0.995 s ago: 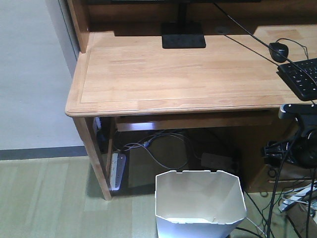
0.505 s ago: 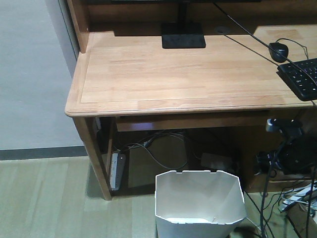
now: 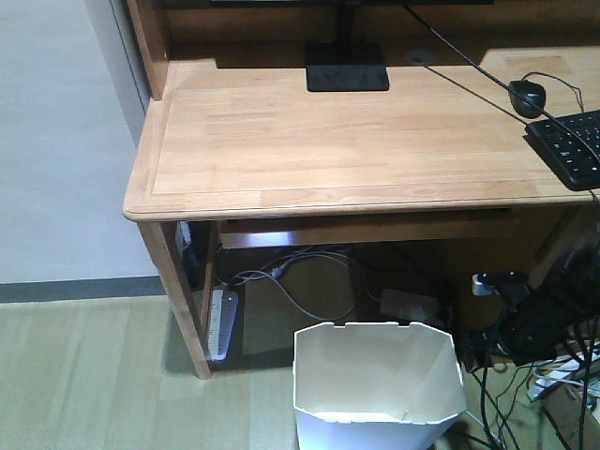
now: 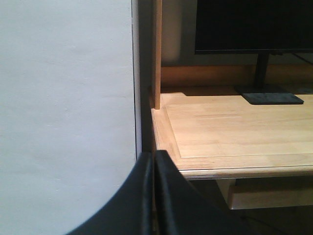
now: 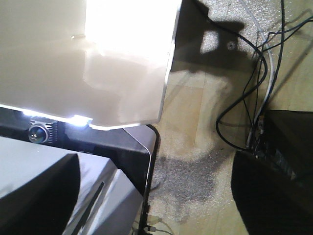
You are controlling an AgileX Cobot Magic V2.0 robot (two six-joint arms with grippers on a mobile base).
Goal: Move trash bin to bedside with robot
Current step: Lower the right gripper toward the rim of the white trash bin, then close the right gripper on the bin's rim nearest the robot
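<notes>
Findings: a pale wall (image 3: 56,141) with a dark skirting strip meets a light wood-pattern floor (image 3: 84,375). A light wooden desk (image 3: 328,141) stands with its left end near that wall, and most of its top is bare. The trash bin (image 3: 375,375), white and faceted, stands upright on the floor in front of the desk, just right of the desk's left leg. The black right arm (image 3: 548,314) hangs just beside the bin's right side. In the right wrist view, the right gripper (image 5: 156,159) has its blurred fingers spread wide with nothing between them. The left gripper (image 4: 152,159) has its fingers pressed together, facing the desk's corner. On the desk sit a monitor stand (image 3: 347,67), a keyboard (image 3: 572,145) and a mouse (image 3: 528,96). A power strip (image 3: 223,323) and cables (image 3: 300,281) lie underneath.
</notes>
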